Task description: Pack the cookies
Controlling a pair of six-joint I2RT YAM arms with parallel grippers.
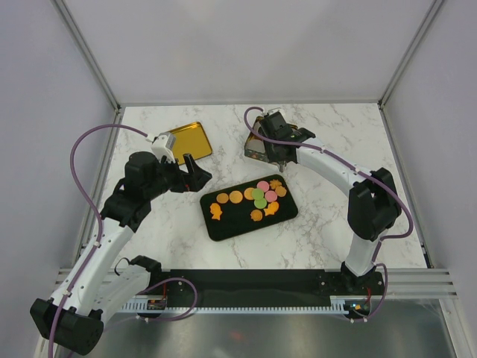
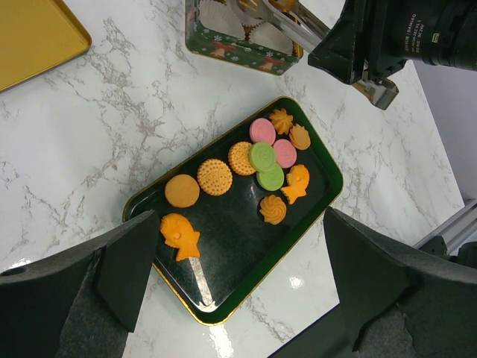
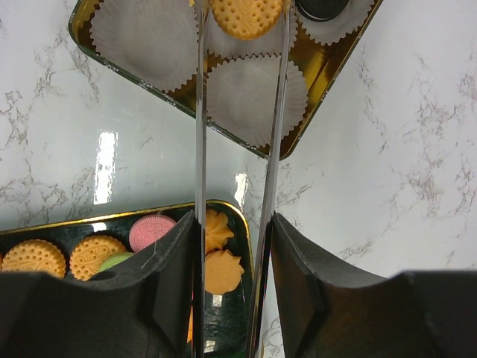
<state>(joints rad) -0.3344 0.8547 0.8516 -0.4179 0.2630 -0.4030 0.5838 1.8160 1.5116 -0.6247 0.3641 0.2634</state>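
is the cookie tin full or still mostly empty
Mostly empty. In the right wrist view the tin shows bare paper liners; only a round orange cookie and a dark one sit inside.

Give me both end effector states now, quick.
Left end effector: open, empty.
Right end effector: tongs around an orange cookie over the tin; grip unclear.

A robotics lab test cell: a white marble-patterned tabletop (image 1: 171, 224) boxed in by plain pale grey walls (image 1: 45, 89) on aluminium frame posts (image 1: 89, 52), with two white-and-black robot arms (image 1: 112, 224) bolted to a black base rail (image 1: 253, 287) and purple cables (image 1: 86, 149) looping from them.
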